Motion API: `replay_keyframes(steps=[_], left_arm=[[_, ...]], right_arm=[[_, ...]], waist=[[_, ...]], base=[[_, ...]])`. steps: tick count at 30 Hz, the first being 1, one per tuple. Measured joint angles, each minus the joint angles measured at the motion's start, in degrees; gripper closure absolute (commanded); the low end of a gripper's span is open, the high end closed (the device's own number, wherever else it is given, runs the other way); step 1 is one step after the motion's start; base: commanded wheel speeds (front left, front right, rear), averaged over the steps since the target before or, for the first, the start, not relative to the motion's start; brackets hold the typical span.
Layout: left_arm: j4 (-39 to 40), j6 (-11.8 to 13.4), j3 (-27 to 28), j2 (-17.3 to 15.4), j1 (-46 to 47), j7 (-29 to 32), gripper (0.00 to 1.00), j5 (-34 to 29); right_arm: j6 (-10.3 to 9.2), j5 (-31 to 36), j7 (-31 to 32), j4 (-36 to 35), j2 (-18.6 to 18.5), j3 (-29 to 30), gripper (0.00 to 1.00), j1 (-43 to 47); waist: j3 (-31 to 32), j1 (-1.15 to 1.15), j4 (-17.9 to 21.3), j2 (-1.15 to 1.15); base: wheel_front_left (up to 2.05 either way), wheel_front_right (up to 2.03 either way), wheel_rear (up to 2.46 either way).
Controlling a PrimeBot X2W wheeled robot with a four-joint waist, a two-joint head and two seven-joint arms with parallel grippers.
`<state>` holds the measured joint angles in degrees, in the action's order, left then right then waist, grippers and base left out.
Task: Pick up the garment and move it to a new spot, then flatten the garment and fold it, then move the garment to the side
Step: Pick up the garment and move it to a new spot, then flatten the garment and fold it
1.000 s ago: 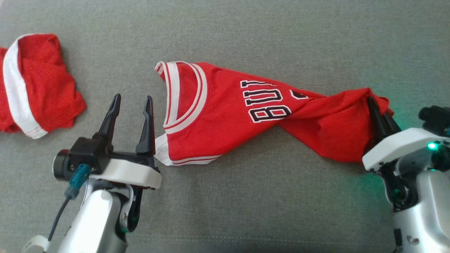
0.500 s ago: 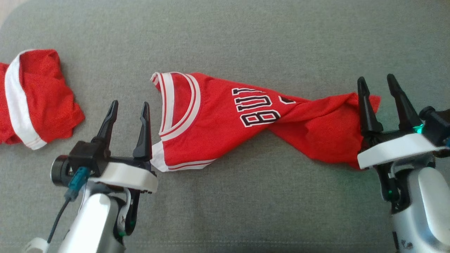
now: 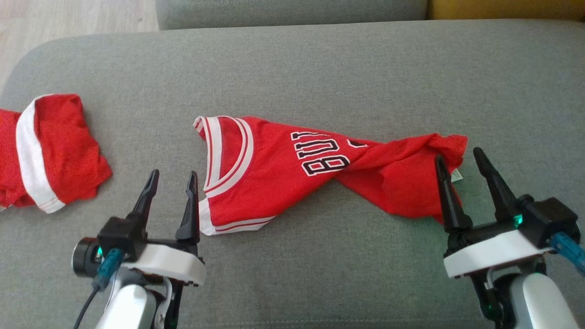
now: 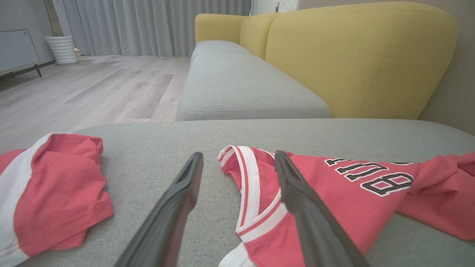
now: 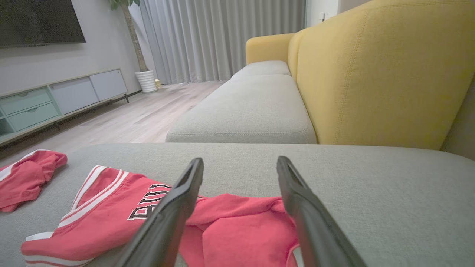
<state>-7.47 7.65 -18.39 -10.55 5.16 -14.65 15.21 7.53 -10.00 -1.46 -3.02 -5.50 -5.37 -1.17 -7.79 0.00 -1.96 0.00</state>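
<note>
A red jersey (image 3: 283, 173) with white trim and black lettering lies twisted across the grey seat cushion (image 3: 320, 73), its neckline to the left and its bunched hem to the right. The garment (image 4: 334, 193) also shows in the left wrist view, and the garment (image 5: 230, 230) lies under the fingers in the right wrist view. My left gripper (image 3: 172, 176) stands open just left of the jersey's shoulder, holding nothing. My right gripper (image 3: 459, 157) is open above the hem end, with nothing gripped.
Red shorts (image 3: 45, 151) with a white stripe lie crumpled at the cushion's left end. Beyond the cushion is a second grey seat (image 4: 245, 85) and a yellow sofa back (image 5: 382, 74). Wooden floor (image 3: 77, 20) lies past the far left corner.
My right gripper let go of the jersey's hem, opened and drew back toward me. The hem dropped onto the cushion. The head camera tilted up, so the whole picture shifted down.
</note>
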Motion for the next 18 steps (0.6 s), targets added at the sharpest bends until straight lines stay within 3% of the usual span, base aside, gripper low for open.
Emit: replay_keyframes(steps=[14,18], left_arm=[[0.0,0.4,-0.6,-0.5,-0.2,0.7,0.0,0.1],[-1.6,-1.0,-1.7,-0.4,-0.2,3.7,0.0,1.7]], right_arm=[[0.0,0.0,1.0,-0.9,1.0,0.3,0.0,0.6],[0.0,0.0,1.0,-0.9,1.1,0.2,0.0,0.5]], waist=[[-0.1,0.0,-0.2,0.0],[-0.8,0.0,-0.2,0.0]], base=[[0.0,0.0,0.0],[0.0,0.0,0.0]])
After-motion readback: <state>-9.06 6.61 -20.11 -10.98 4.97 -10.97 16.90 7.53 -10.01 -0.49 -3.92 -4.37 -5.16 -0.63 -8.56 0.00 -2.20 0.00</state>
